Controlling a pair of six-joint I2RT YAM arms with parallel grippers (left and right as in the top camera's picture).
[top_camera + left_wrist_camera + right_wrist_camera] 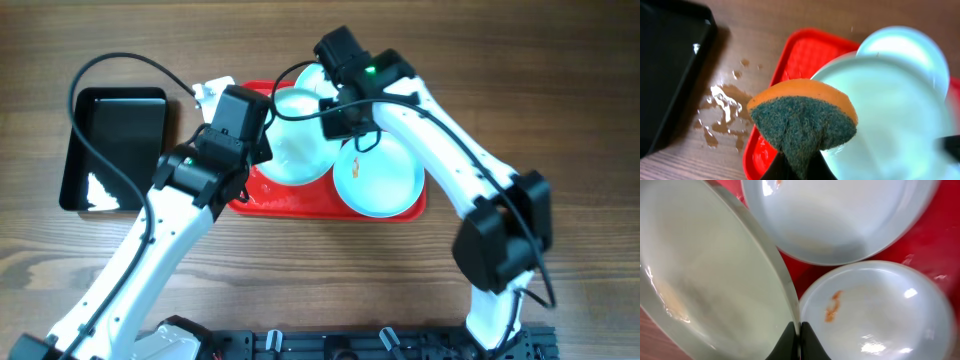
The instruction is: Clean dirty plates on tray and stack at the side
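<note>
- My left tool (797, 167) is clamped on a sponge (802, 120); the dark fingers pinch its lower tip, with the green scouring face towards my wrist camera and the orange foam behind it.
- The sponge hangs over the left part of the tray (800, 55), right at the left edge of the held plate (890, 125). I cannot tell whether sponge and plate are touching.
- My right tool (800, 339) is closed on the rim of that held plate (695, 265), one finger on each side of the edge. The plate stands tilted, its hollow facing left, and a faint brownish mark shows low in the hollow.
- From overhead the held plate (295, 150) sits over the middle-left of the tray (300, 205), between my two tools.
- Just right of it the smudged plate (875, 315) lies flat in the tray, carrying a small orange-brown streak left of its centre. Overhead it fills the tray's near right corner (378, 175).
- The far plate (840, 215) lies flat at the tray's far side, close beside the other two. Overhead, my right arm covers part of it (310, 82).
- Left of the tray, water (722, 110) is splashed on the wooden tabletop (805, 15).
- Further left lies a black tray (115, 145), apart from the red one.
</note>
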